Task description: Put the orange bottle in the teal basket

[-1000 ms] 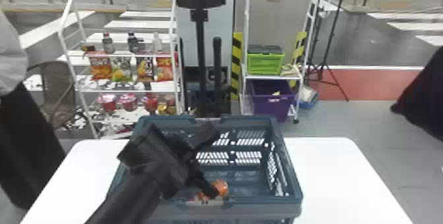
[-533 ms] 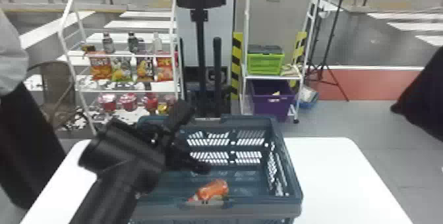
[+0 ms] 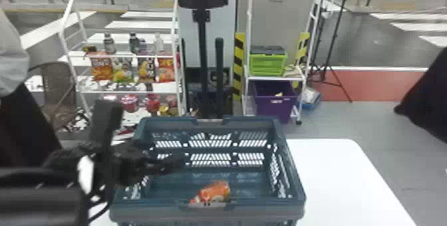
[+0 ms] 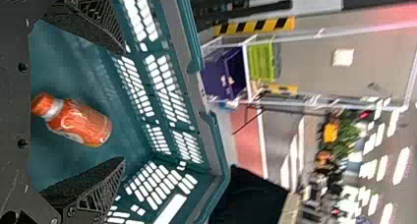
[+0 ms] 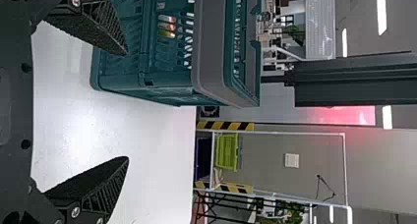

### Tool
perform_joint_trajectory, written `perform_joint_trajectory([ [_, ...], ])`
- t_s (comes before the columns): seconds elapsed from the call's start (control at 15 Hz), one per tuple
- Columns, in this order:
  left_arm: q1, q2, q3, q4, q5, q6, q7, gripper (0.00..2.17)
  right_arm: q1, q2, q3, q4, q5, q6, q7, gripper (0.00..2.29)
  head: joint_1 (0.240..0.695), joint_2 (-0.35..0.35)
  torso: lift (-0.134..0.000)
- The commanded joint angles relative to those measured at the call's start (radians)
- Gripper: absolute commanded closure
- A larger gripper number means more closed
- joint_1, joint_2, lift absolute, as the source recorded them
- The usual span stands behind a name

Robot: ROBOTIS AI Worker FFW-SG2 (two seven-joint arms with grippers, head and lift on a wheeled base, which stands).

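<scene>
Btl [image 4: 81, 123] orange w/ white neck; bskt [image 3: 149, 216] teal w/ grey band; strip [image 3: 238, 65] blk/yel diag. stripes; bin [image 3: 274, 109] purple.

orange bottle [image 4: 81, 123] lying on its side inside teal basket [image 3: 207, 211]

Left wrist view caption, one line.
Orange plastic bottle lying in a teal slotted plastic basket, black left pincer open and not gripping it.

Counts: orange bottle [image 3: 216, 190], one; teal basket [image 3: 266, 212], one; tabletop [image 3: 339, 175], one. Beyond the tabletop's far edge: snack bags [image 3: 101, 67], four; green crate [image 3: 267, 64], one; purple bin [image 3: 274, 107], one; bottles [image 3: 108, 45] on white rack [image 3: 133, 92], at least three.
</scene>
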Motion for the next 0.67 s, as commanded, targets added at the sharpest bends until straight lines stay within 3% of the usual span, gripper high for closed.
perform_joint_trajectory([
  [0.0,0.186,-0.003,0.115,-0.185,0.12,-0.017,0.03,0.14,0.012,-0.013,0.0,-0.018,-0.002,-0.015,0.0,0.13,0.499,0.0,0.0],
  [0.2,0.425,-0.003,0.258,-0.295,0.318,-0.241,0.066,0.14,0.014,-0.027,0.002,-0.029,-0.011,-0.028,0.002,0.13,0.499,0.0,0.0],
  [0.33,0.571,-0.003,0.301,-0.305,0.399,-0.422,0.087,0.14,0.008,-0.036,0.017,-0.032,-0.011,-0.034,0.002,0.13,0.499,0.0,0.0],
  [0.6,0.856,-0.003,0.273,-0.188,0.517,-1.035,0.257,0.14,0.002,-0.048,0.042,-0.038,-0.011,-0.043,0.002,0.13,0.499,0.0,0.0],
])
